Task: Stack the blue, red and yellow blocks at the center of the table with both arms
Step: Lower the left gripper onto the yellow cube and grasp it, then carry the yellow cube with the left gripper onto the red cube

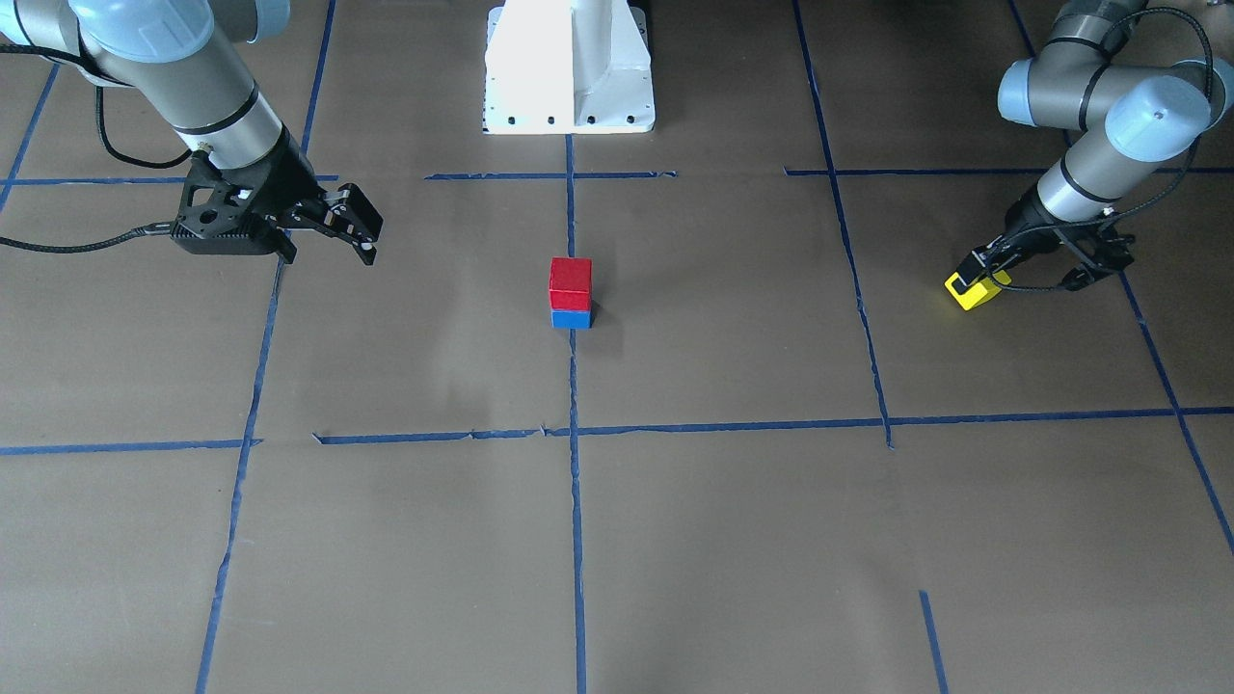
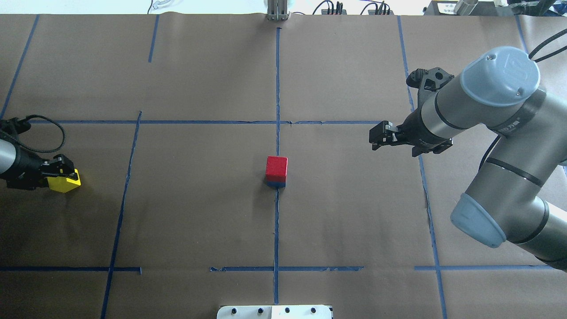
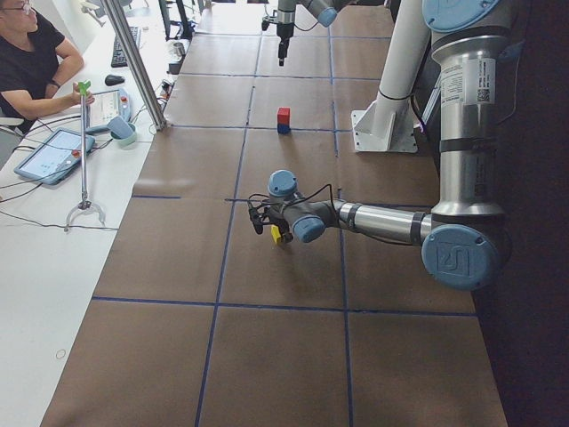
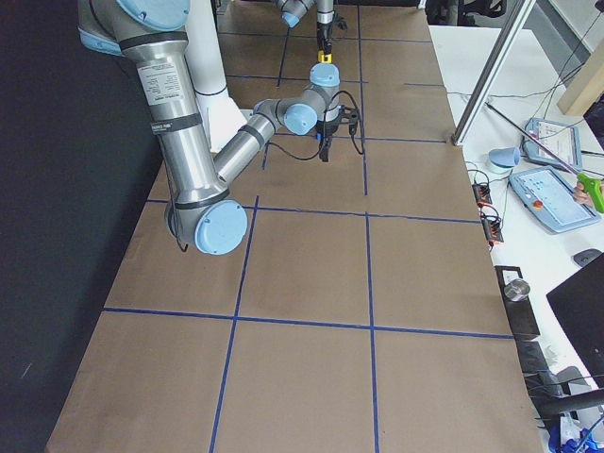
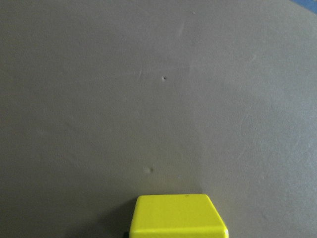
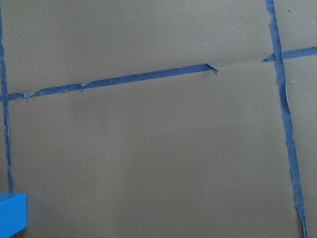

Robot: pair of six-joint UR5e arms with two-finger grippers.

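A red block (image 1: pixel 570 280) sits on a blue block (image 1: pixel 571 319) at the table's centre, on the blue tape line; the stack also shows in the overhead view (image 2: pixel 277 166). A corner of the blue block (image 6: pixel 12 213) shows in the right wrist view. My left gripper (image 2: pixel 60 177) is shut on the yellow block (image 2: pixel 65 182) low at the table's far left side; the block also shows in the front view (image 1: pixel 976 290) and the left wrist view (image 5: pixel 177 216). My right gripper (image 1: pixel 364 226) is open and empty, raised to the right of the stack (image 2: pixel 377 138).
The white robot base (image 1: pixel 569 67) stands behind the stack. Blue tape lines (image 2: pixel 277 230) grid the brown table. An operator (image 3: pixel 31 53) sits at a side desk with tablets (image 3: pixel 52 156) past the table's far edge.
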